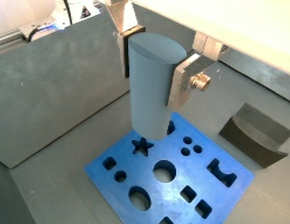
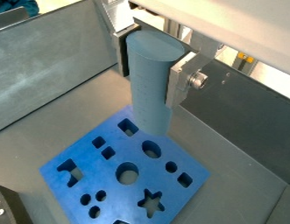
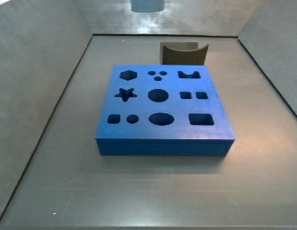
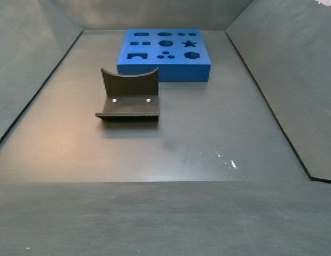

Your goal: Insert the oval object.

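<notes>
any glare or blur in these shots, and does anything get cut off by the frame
In a side view, small bright glints sit on the bare floor in front of the fixture. In the other, the held oval piece is cut off by the top edge, while the blue block is sharp. In both wrist views the gripper and piece look crisp; the background beyond is overexposed.
</notes>
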Motion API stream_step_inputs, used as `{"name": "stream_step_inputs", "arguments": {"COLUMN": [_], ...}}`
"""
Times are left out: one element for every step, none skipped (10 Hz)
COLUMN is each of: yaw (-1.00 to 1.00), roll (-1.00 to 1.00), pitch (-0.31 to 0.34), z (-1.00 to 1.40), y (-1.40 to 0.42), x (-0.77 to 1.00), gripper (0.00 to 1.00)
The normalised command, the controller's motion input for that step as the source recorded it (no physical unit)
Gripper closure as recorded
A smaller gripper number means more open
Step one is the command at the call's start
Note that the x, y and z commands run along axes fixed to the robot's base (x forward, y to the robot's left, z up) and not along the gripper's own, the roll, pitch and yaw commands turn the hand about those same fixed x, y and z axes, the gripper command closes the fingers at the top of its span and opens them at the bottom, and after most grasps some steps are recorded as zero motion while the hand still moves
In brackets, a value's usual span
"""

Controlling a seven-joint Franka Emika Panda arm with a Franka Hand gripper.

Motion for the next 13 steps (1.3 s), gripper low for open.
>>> {"name": "stream_step_inputs", "arguments": {"yaw": [0.00,0.00,0.00,0.00,0.00,0.00,0.00,-0.01,-0.03,0.00,-0.04,-0.09,-0.04], "roll": [0.09,0.10,0.07,0.07,0.09,0.12,0.16,0.23,0.25,0.25,0.28,0.21,0.20], "pitch": [-0.203,-0.059,-0.039,-0.034,-0.034,-0.036,-0.016,0.000,0.000,0.000,-0.006,0.104,0.053], "z": [-0.82,-1.00,-1.00,-1.00,-1.00,-1.00,-0.99,-0.88,-0.87,-0.89,-0.80,-0.45,-0.47], "y": [-0.15,-0.32,-0.38,-0.39,-0.35,-0.31,-0.27,-0.21,-0.14,-0.09,-0.01,0.00,0.00], "x": [0.00,0.26,0.24,0.24,0.26,0.31,0.35,0.36,0.27,0.08,0.00,0.00,0.00], "gripper": [1.00,1.00,1.00,1.00,1.00,1.00,1.00,1.00,1.00,1.00,1.00,1.00,1.00]}}
